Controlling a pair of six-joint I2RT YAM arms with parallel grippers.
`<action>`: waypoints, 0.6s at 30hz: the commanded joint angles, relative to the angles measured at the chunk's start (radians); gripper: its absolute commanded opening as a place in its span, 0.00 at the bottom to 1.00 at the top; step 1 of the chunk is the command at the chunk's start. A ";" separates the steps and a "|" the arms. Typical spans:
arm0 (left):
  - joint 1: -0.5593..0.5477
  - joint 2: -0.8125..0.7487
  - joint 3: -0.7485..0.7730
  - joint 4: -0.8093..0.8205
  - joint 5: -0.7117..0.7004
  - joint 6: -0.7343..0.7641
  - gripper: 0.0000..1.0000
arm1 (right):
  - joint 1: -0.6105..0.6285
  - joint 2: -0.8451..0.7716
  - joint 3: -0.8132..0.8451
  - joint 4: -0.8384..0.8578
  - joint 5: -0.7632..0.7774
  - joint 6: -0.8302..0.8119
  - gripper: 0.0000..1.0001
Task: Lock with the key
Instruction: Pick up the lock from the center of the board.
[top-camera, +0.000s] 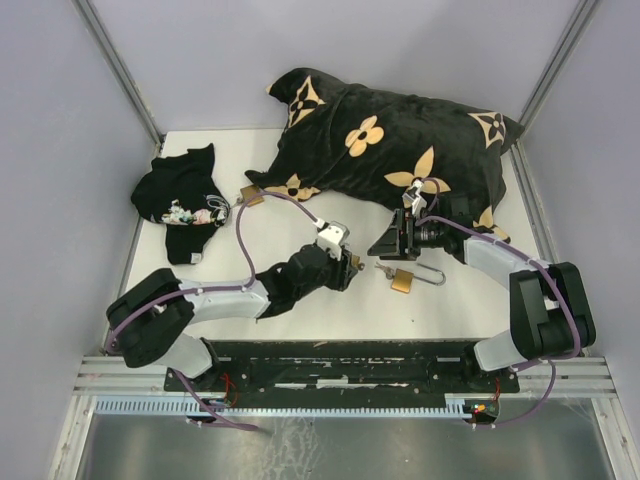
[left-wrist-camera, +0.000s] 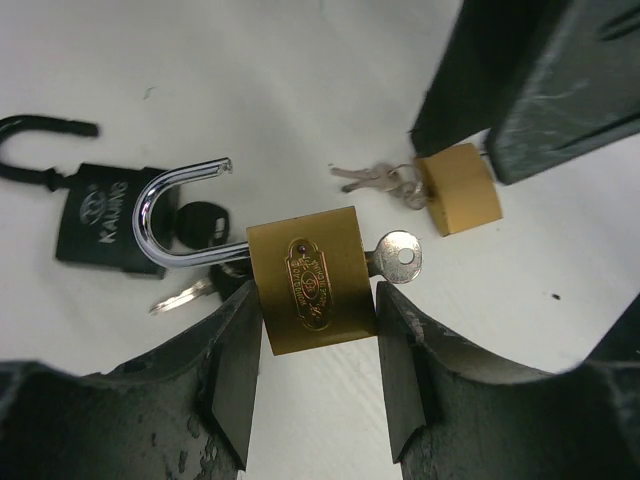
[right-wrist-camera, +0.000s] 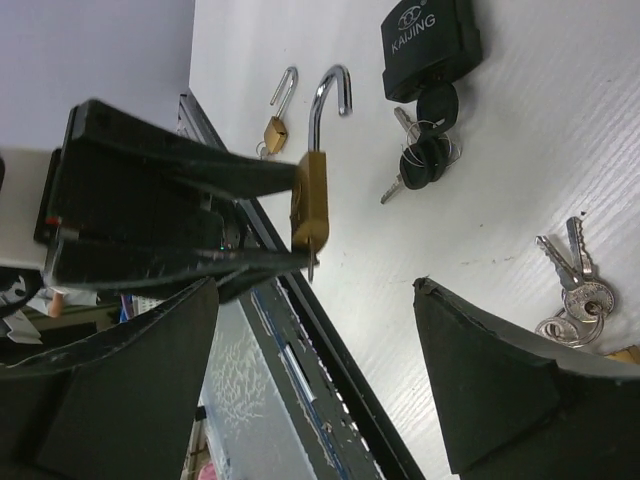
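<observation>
A brass padlock (left-wrist-camera: 312, 280) hangs between the pads of my left gripper (left-wrist-camera: 318, 370), which is shut on its body. Its steel shackle (left-wrist-camera: 178, 212) is swung open, and a silver key (left-wrist-camera: 397, 257) sticks out of its base. In the top view this gripper (top-camera: 345, 266) holds the padlock (top-camera: 353, 265) at the table's middle. The right wrist view shows the padlock (right-wrist-camera: 310, 205) edge-on, with the key's tip (right-wrist-camera: 313, 262) below it. My right gripper (right-wrist-camera: 320, 390) stands open just right of the lock (top-camera: 392, 241), with nothing between its fingers (left-wrist-camera: 540, 80).
A black padlock (left-wrist-camera: 105, 215) with keys lies behind the held one. A second brass padlock (top-camera: 404, 279) with a key bunch (left-wrist-camera: 375, 178) lies under the right gripper. A small third one (top-camera: 250, 197) lies by the black flowered pillow (top-camera: 400, 140). A black cloth (top-camera: 180, 200) lies far left.
</observation>
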 joint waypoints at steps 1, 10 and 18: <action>-0.059 0.038 0.078 0.186 -0.062 0.086 0.22 | 0.009 -0.009 0.016 0.041 0.027 0.034 0.85; -0.134 0.100 0.149 0.199 -0.123 0.104 0.22 | 0.033 -0.004 0.015 0.037 0.040 0.037 0.70; -0.155 0.110 0.181 0.195 -0.123 0.111 0.22 | 0.065 0.016 0.035 -0.004 0.037 0.014 0.59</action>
